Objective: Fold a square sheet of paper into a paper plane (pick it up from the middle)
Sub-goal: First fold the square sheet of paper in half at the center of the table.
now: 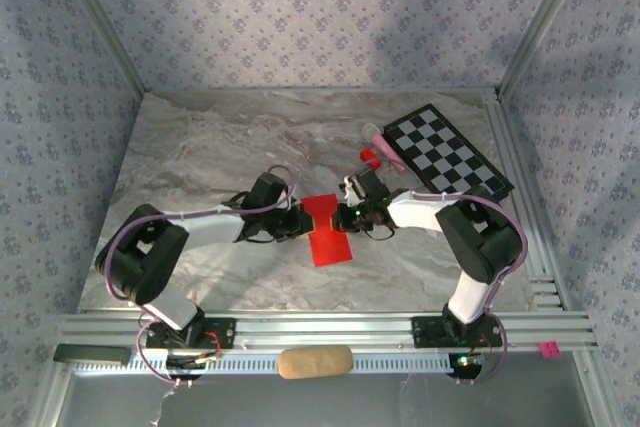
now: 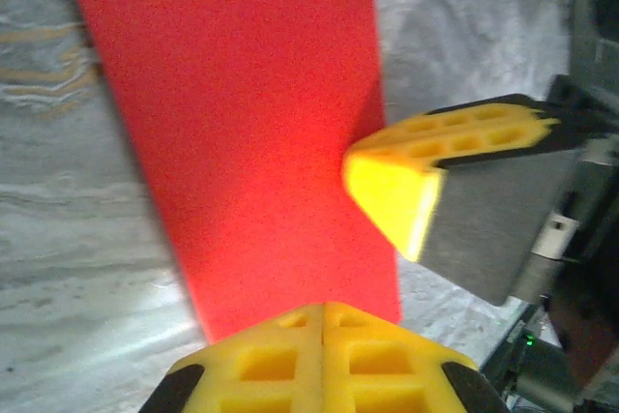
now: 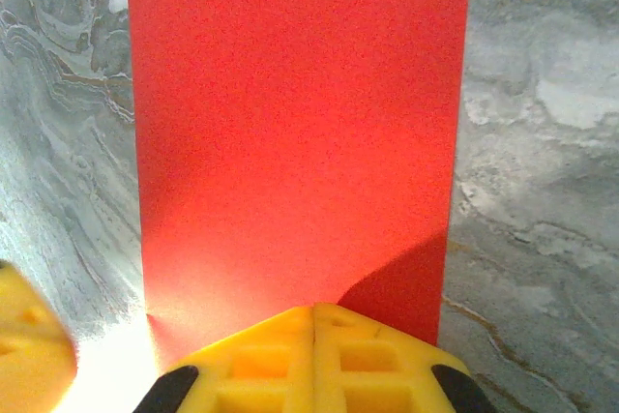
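Note:
The square sheet of paper [image 1: 329,237] is bright red, creased into a narrower strip, and lies flat on the marble table. My left gripper [image 1: 303,221] comes in from the left and my right gripper [image 1: 349,217] from the right, meeting at the strip's middle. In the left wrist view the left gripper [image 2: 324,309] is shut, with its tips on the paper's [image 2: 251,123] near edge, and the right gripper's fingers [image 2: 392,186] touch the right edge. The right gripper [image 3: 313,309] is also shut, its tips on the paper [image 3: 290,123]. The paper lies face-up under both tips, not between the jaws.
A black-and-white checkerboard [image 1: 448,152] lies at the back right, with a small red block [image 1: 371,157] and a pink item [image 1: 382,142] beside its left corner. A tan oblong object [image 1: 315,361] rests on the front rail. Patterned walls enclose the table.

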Controlling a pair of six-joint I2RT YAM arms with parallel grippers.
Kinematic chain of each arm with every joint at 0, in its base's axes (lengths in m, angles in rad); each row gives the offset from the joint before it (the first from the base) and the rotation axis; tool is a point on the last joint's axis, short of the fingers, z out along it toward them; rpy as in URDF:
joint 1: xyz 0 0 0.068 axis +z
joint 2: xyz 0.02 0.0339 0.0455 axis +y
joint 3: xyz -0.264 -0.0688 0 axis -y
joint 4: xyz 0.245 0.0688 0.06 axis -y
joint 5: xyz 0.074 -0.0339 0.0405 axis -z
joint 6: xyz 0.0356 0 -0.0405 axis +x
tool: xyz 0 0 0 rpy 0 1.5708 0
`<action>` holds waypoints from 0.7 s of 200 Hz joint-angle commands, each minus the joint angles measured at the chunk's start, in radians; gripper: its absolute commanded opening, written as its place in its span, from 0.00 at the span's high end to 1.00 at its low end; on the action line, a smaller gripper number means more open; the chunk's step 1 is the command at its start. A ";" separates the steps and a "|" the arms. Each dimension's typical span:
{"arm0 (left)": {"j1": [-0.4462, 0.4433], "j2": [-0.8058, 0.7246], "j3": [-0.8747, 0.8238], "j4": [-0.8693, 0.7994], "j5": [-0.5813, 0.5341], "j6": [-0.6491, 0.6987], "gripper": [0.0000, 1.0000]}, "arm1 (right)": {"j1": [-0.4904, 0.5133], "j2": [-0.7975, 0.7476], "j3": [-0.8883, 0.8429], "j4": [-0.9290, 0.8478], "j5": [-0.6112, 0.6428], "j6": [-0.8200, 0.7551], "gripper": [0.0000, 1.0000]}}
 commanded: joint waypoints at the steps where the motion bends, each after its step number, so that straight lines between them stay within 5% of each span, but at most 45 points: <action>1: -0.022 -0.016 -0.014 0.012 0.023 -0.020 0.93 | 0.001 0.030 -0.045 -0.175 0.088 -0.005 1.00; 92: -0.056 0.094 -0.091 0.077 -0.012 -0.002 0.96 | 0.009 0.028 -0.047 -0.176 0.094 -0.002 1.00; 140: -0.055 -0.039 -0.097 -0.053 -0.076 0.036 0.94 | 0.010 0.024 -0.046 -0.179 0.094 -0.001 1.00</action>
